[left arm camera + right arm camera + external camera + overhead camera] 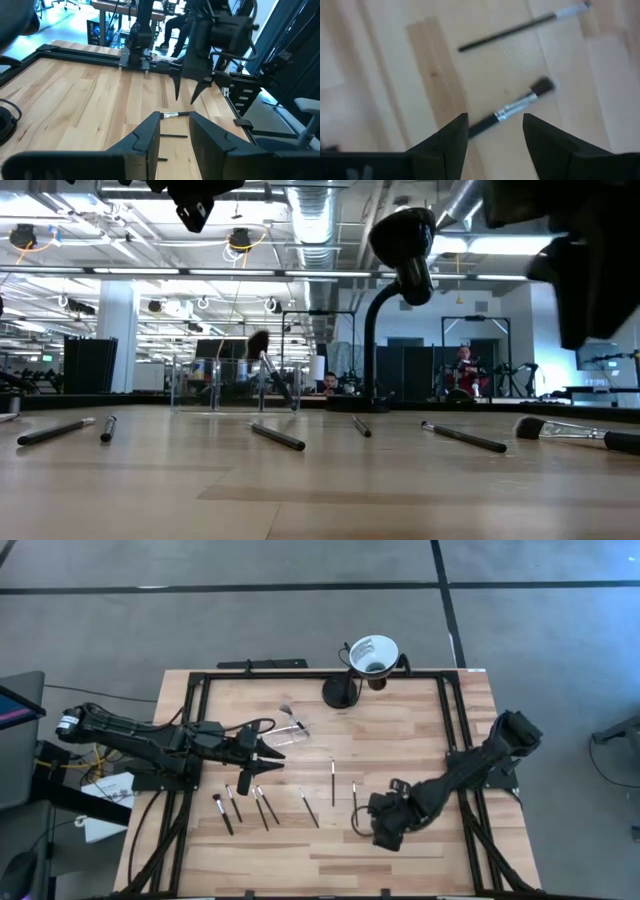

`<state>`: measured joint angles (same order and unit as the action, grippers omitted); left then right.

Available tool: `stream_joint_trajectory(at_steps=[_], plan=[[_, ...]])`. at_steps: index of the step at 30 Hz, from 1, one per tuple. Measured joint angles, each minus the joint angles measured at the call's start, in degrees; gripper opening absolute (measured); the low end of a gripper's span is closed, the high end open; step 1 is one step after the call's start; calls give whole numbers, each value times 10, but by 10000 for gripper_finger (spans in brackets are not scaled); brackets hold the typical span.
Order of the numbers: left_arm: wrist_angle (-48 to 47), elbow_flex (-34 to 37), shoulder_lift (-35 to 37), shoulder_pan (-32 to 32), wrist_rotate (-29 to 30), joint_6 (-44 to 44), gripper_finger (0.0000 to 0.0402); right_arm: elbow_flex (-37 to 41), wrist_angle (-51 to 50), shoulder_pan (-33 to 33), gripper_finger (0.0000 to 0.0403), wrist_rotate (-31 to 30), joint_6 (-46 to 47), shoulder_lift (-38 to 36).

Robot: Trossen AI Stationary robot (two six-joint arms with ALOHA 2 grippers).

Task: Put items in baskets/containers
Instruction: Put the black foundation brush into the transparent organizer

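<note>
Brushes lie scattered across the wooden tabletop (pixel 400 730); a row of thin makeup brushes (pixel 262 808) sits toward the near-left part of the high view, with two more, one thin brush (pixel 333 780) and another (pixel 353 796), nearer the middle; the clear plastic holder (pixel 288 728) stands upright toward the far edge, near the black desk lamp, whose shade is white inside; one brush (pixel 270 375) with a fluffy head rests in the holder, leaning up at an angle in the low view.

Right gripper (pixel 385 825) hangs low over the near-right part of the tabletop, just beside the two middle brushes; its fingers (pixel 447 137) stand apart and grasp nothing; in the right wrist view a brush with a metal ferrule and dark bristle head (pixel 520 106) lies on the wood with its handle running into the gap between them, and a thinner brush (pixel 520 29) lies farther off.

Left gripper (pixel 262 755) reaches in from the left, just this side of the clear holder and above the row of brushes; its fingers (pixel 145 137) are spread with nothing between them; beyond them the left wrist view shows a brush (pixel 172 115) on the wood and the right arm (pixel 215 35) farther off.
</note>
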<state>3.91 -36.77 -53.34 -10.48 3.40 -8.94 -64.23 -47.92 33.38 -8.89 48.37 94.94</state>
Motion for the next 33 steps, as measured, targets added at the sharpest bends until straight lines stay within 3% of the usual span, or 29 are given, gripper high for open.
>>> stream_joint_trajectory(at_steps=[6,12,14,16,21,33], plan=[[0,0,0,1,0,1,102,17,-31,3,179,-32,39,-8],[6,0,0,1,0,-11,102,21,-178,-36,166,-83,43,-91],[9,0,0,1,0,-23,102,44,-140,-45,161,-109,43,-130],[9,0,0,1,0,-30,102,88,-33,-52,158,-105,44,-161],[11,0,0,1,0,-33,102,218,226,-56,163,-21,69,-176],[17,0,0,0,0,-34,102,245,270,-61,200,-13,123,-91]])
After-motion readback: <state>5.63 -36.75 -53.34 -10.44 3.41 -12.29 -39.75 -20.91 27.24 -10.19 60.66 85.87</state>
